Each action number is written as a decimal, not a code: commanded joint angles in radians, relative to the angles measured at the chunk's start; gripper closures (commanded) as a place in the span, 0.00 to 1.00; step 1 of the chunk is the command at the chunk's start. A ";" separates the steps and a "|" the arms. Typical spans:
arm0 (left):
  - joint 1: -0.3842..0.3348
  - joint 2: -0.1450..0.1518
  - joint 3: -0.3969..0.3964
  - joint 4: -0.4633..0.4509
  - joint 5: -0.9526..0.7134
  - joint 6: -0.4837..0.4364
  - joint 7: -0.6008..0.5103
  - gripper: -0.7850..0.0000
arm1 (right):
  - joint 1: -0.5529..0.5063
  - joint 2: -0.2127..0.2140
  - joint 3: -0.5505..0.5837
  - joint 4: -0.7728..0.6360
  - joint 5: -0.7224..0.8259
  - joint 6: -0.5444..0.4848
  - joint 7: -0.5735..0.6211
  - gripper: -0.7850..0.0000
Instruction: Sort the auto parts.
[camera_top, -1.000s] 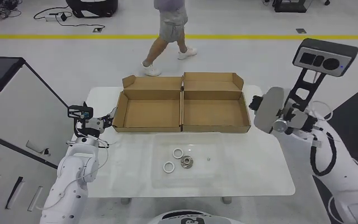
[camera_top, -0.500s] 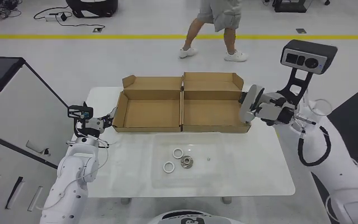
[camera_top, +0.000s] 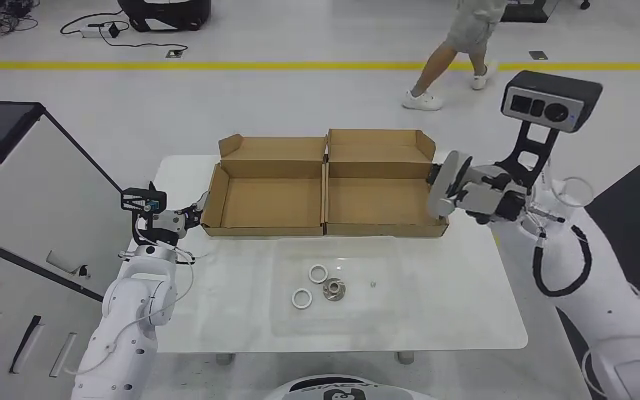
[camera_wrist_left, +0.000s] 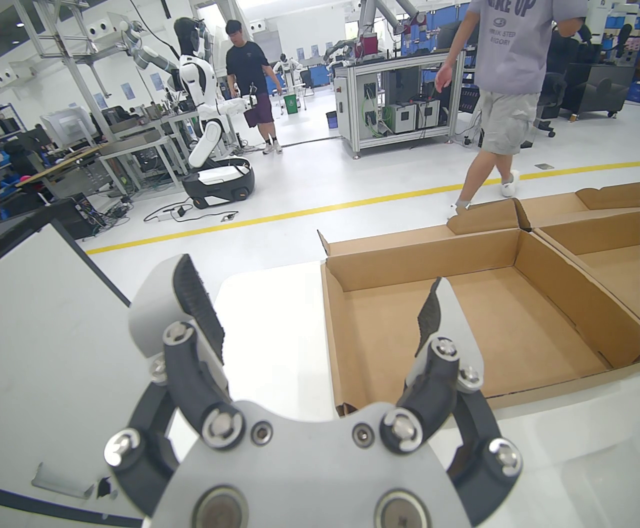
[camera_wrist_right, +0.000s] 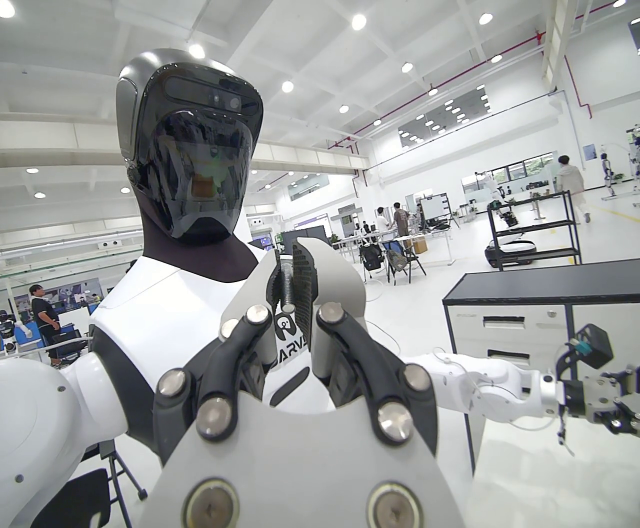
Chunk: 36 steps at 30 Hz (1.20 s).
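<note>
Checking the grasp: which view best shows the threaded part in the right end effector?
Right wrist view: the threaded part sits clamped in the right end effector. The top view leaves it too small to tell; the left wrist view faces the boxes.

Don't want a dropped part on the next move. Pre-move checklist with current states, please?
1. Right pincer shut on the threaded bolt: ok.
2. Right pincer pointing down into the right box: not ok. It is held high above the table and does not point down.
3. Right box and left box open, visible floors bare: ok.
4. Left pincer open, holding nothing: ok.
5. Left pincer apart from the left box's wall: ok.
6. Two white rings and metal hub lying on the table, away from both arms: ok.
</note>
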 joint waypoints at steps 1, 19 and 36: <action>0.000 0.000 0.000 0.000 0.000 0.000 0.000 0.00 | -0.011 0.002 0.037 0.012 -0.083 0.031 -0.041 1.00; 0.000 0.000 0.000 0.000 0.000 0.000 0.000 0.00 | -0.213 0.083 0.474 -0.048 -0.688 0.546 0.100 1.00; 0.000 0.000 0.000 0.000 0.000 0.000 0.000 0.00 | 0.419 0.022 -0.005 0.309 -1.021 0.584 0.423 1.00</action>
